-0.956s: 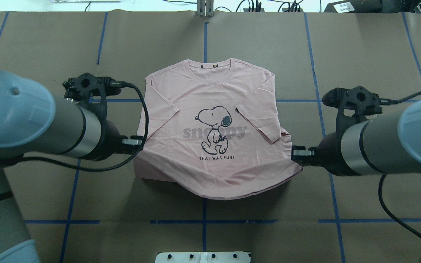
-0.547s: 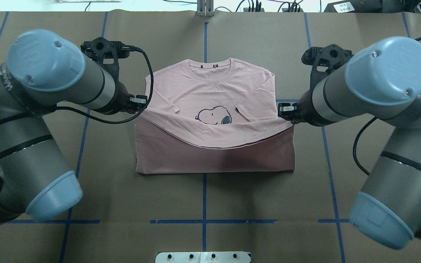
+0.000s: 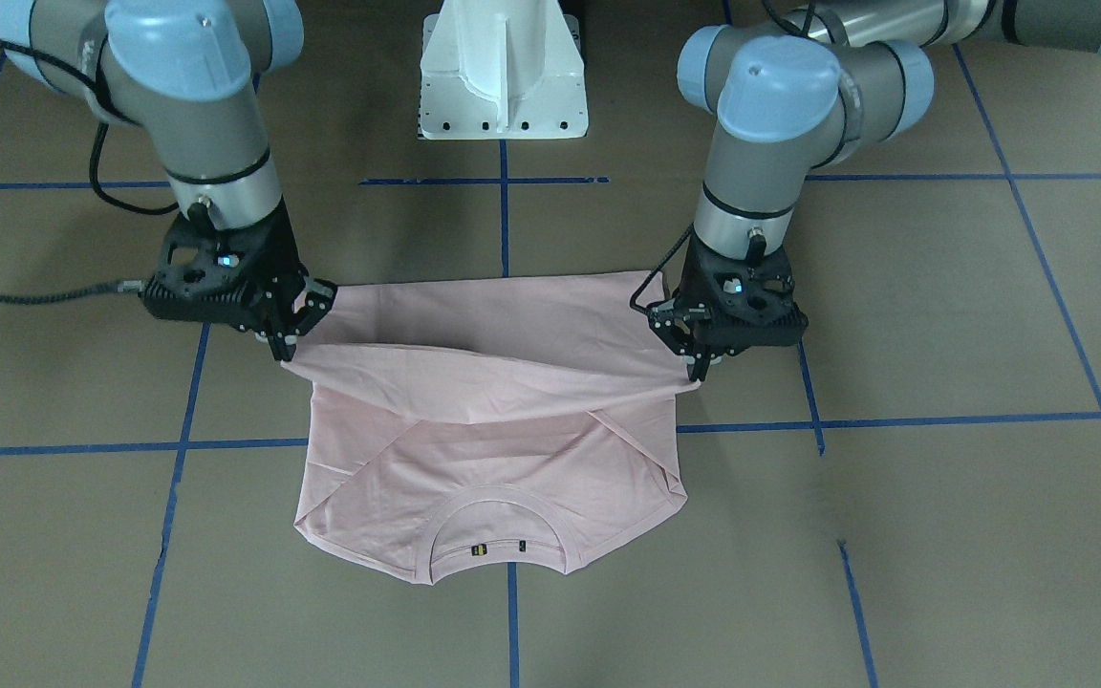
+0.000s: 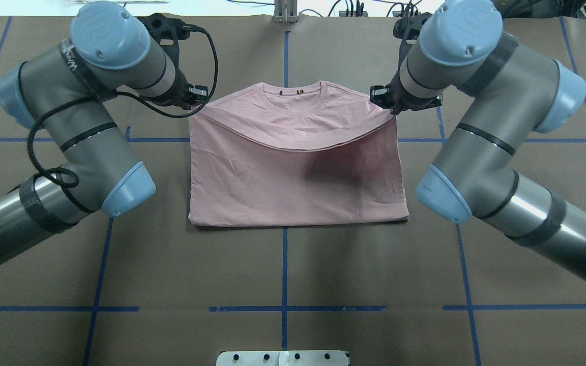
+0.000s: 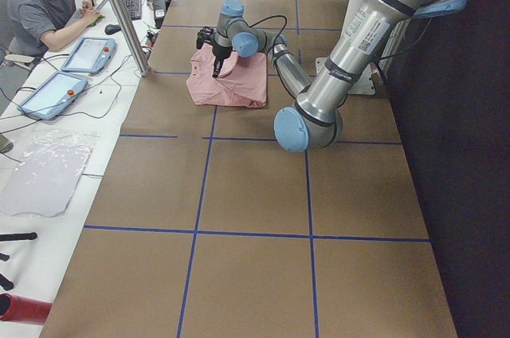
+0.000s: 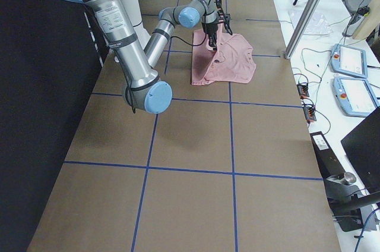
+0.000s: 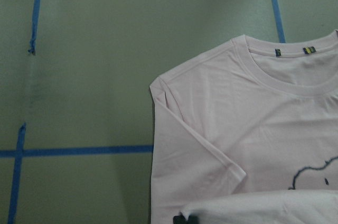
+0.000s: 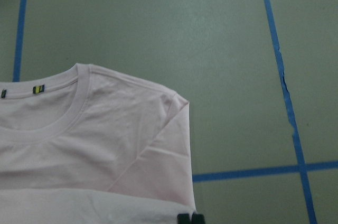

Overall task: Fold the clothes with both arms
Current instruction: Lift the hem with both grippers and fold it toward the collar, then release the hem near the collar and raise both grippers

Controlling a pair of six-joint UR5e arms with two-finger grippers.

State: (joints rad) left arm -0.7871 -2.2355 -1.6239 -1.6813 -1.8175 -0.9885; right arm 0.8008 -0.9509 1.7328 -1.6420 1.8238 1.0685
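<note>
Between the left claw [image 4: 199, 93] and right claw [image 4: 378, 96], each pinching a hem corner, the T-shirt [image 4: 298, 183] sags over its shoulders.

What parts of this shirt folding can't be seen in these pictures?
- The dog print on the T-shirt: covered by the folded-over half in the overhead view, cut off at the left wrist view's edge.
- The neck labels: too small to read in any view.
- The left gripper and right gripper: too small to judge in both side views.

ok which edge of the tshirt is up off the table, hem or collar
The hem, pinched by the left end effector and right end effector; the collar lies flat.
</note>
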